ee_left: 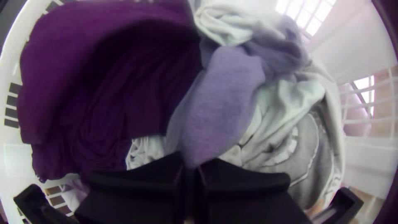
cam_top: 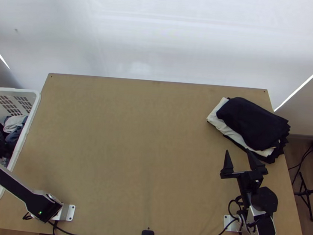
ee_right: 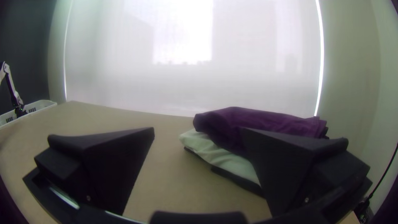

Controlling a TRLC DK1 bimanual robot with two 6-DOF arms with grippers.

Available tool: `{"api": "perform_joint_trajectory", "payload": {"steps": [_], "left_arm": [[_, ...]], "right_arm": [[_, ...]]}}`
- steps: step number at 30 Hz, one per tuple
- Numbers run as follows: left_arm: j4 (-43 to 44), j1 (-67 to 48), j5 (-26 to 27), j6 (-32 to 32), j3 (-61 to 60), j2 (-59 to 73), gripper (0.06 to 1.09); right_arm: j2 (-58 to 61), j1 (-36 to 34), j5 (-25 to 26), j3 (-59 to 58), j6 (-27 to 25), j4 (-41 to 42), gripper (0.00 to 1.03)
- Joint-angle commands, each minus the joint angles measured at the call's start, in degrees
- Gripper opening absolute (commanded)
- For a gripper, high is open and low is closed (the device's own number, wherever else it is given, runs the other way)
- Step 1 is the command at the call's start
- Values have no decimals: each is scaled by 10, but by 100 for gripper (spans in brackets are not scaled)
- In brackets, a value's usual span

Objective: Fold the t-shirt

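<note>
Clamped on lilac cloth (ee_left: 224,99) (left gripper (ee_left: 190,162)), spread apart (right gripper (cam_top: 238,151)); could lose cloth on lifting, from shallow pinch.

Smooth wooden table (cam_top: 132,159); plastic basket (cam_top: 36,104); matt cloth (ee_left: 224,99).

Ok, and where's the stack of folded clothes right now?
In the top view, the folded stack lies at the table's right edge, near the far corner, just beyond the right gripper.
</note>
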Motion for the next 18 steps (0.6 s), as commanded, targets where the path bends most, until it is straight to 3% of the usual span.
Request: {"api": "perform_joint_trajectory", "payload": {"steps": [1, 5, 6, 9, 14, 18], "left_arm": [[-58, 7, 36, -48, 9, -115, 9], [-167, 12, 97, -105, 79, -255, 9], [-209, 13, 111, -151, 135, -305, 9], [-268, 12, 138, -196, 233, -345, 9], [-324, 9, 143, -255, 371, -342, 9], [-354, 9, 145, -268, 423, -345, 9]], "right_arm": [[1, 0, 0, 0, 1, 0, 98], [0, 0, 0, 0, 1, 0, 98], [0, 0, 0, 0, 1, 0, 98], [0, 0, 0, 0, 1, 0, 98], [0, 0, 0, 0, 1, 0, 98], [0, 0, 0, 0, 1, 0, 98]]}}
